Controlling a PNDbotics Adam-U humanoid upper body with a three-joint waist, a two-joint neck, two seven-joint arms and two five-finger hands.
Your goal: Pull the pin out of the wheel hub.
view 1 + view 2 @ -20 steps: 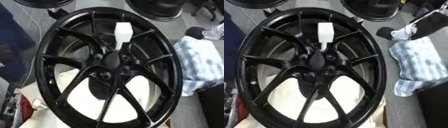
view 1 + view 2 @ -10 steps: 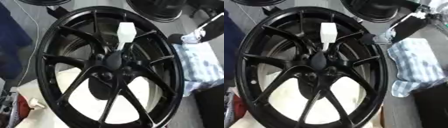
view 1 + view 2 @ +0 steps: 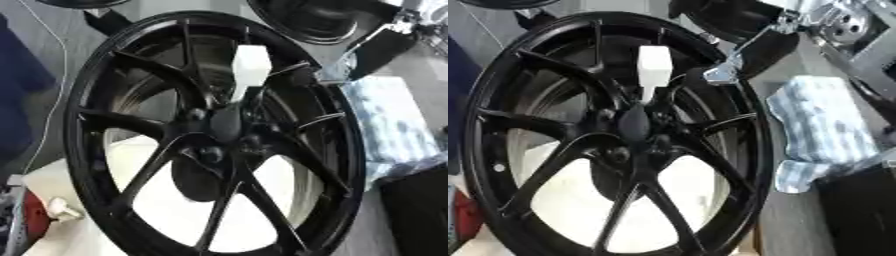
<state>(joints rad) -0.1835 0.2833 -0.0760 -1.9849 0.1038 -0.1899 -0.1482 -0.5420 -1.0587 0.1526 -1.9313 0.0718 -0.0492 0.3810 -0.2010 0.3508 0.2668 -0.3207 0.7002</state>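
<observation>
A large black spoked wheel [image 3: 105, 165] fills the middle of both views. From the dark hub [image 3: 226, 124] a white pin [image 3: 249, 70] stands up, blocky at the top and thinner near the hub. My right hand [image 3: 756, 50], black with silver parts, comes in from the upper right over the wheel's rim. Its fingers [image 3: 717, 74] are stretched toward the pin and end a short way to its right, not touching it. It holds nothing. My left hand shows in neither view.
A blue and white checked cloth [image 3: 824, 135] lies right of the wheel. Another black wheel [image 3: 319, 22] lies at the back. White padding [image 3: 166, 210] shows beneath the spokes. A red object [image 3: 31, 220] sits at the lower left, a dark box [image 3: 420, 210] at the lower right.
My right hand has come in from the right edge, over the rim, toward the white pin. The pin still stands in the hub. The view has shifted a little.
</observation>
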